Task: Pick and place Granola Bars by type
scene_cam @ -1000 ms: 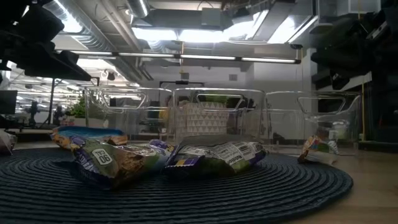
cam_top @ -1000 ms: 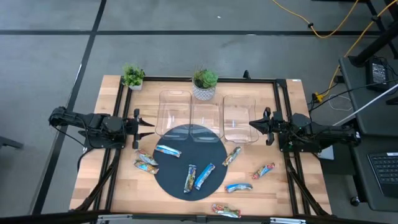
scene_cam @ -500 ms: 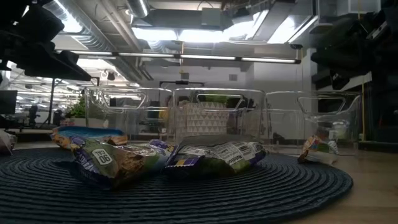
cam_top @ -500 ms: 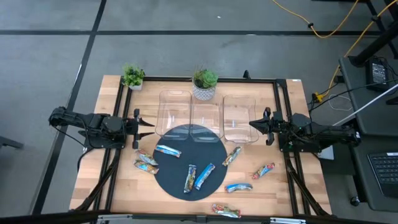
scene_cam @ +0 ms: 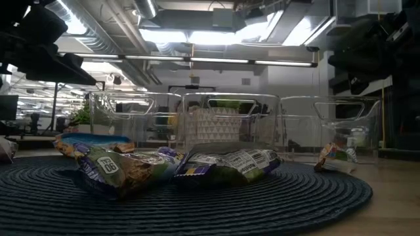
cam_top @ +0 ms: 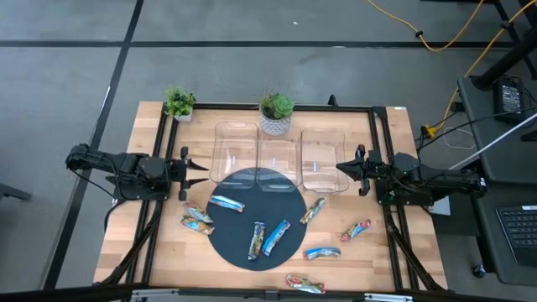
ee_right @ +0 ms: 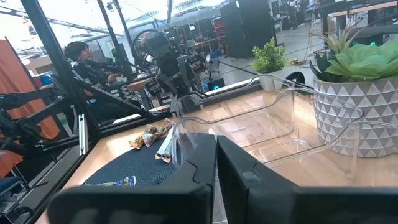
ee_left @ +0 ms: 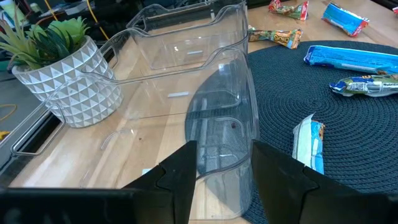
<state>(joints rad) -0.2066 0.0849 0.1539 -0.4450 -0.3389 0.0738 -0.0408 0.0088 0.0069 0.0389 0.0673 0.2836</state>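
At the left edge of the table, the left gripper (cam_top: 200, 169) hangs level above the wood beside the leftmost clear bin (cam_top: 236, 151), its fingers parted with a gap between them and nothing held. Near it stand a small plant (cam_top: 179, 103) at the far left corner and a larger plant in a white patterned pot (cam_top: 275, 113) behind the middle bin (cam_top: 278, 154).

The granola bars lie scattered on the near half of the table, none in any bin. On the left, two orange-red multicoloured bars (cam_top: 198, 217) sit close together on the wood just off the round dark mat (cam_top: 232, 239). On the mat lie a light blue-white bar (cam_top: 226, 203), then a pale bar (cam_top: 256, 241) and a dark blue bar (cam_top: 276, 237) side by side at its near part. A multicoloured bar (cam_top: 313, 210) rests at the mat's right rim. Further right on bare wood lie a blue bar (cam_top: 321, 252), a multicoloured bar (cam_top: 356, 230), and another multicoloured bar (cam_top: 304, 284) at the near edge.

On the right, the right gripper (cam_top: 342, 168) hovers beside the rightmost bin (cam_top: 322, 158), its fingers pressed together and empty.
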